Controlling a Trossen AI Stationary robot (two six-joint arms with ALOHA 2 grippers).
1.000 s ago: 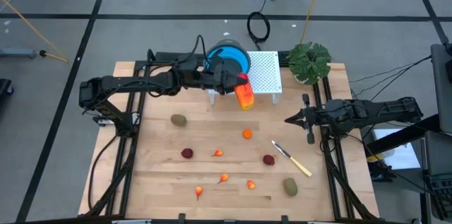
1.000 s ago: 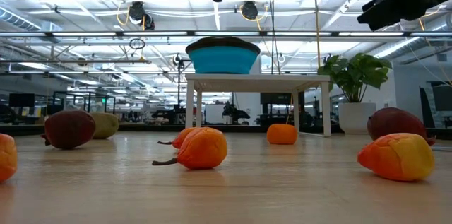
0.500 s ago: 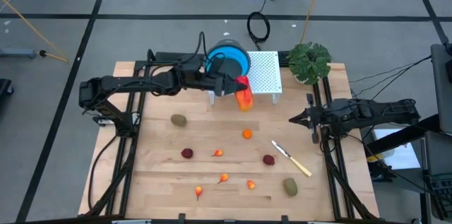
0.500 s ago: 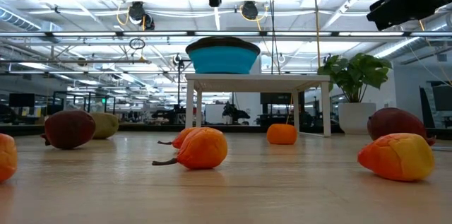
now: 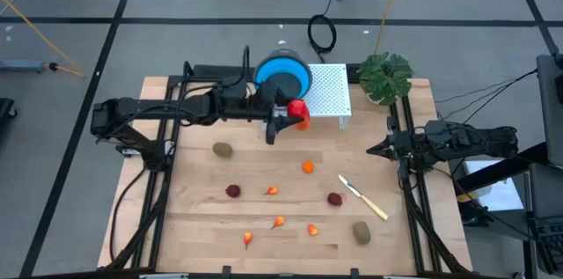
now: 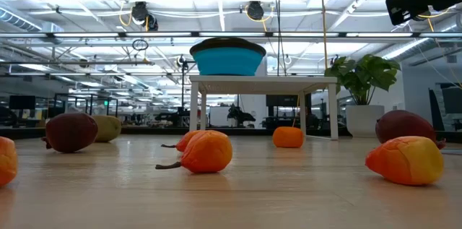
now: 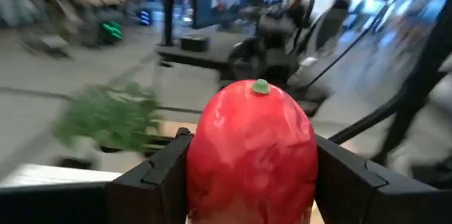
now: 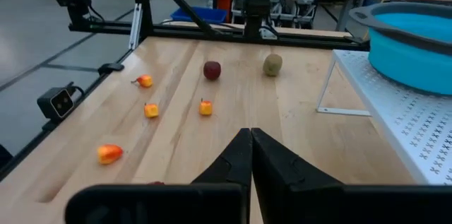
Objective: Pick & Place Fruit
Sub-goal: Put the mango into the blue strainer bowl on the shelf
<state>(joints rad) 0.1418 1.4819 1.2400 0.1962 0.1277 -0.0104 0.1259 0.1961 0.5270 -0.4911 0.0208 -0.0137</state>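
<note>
Mango-looking fruit (image 5: 298, 111) is clamped in the left tool (image 7: 247, 181), fingers on either side of it, hanging up high near the far edge of the desk (image 5: 193, 226), just beside the blue bowl (image 5: 282, 73) on its white stand (image 5: 329, 91). If the bowl is the goal, I'd carry the piece fully over the rim before letting go; from where it hangs now it looks like it would clip the grey edge or land on the stand. Come down a bit too, so it doesn't bounce out. Right tool (image 5: 369, 149) sits pinched together by the right edge, parked. Rest of the fruit, like the brown-green oval (image 5: 223, 149) and dark red ball (image 5: 232, 191), waits on the desk.
</note>
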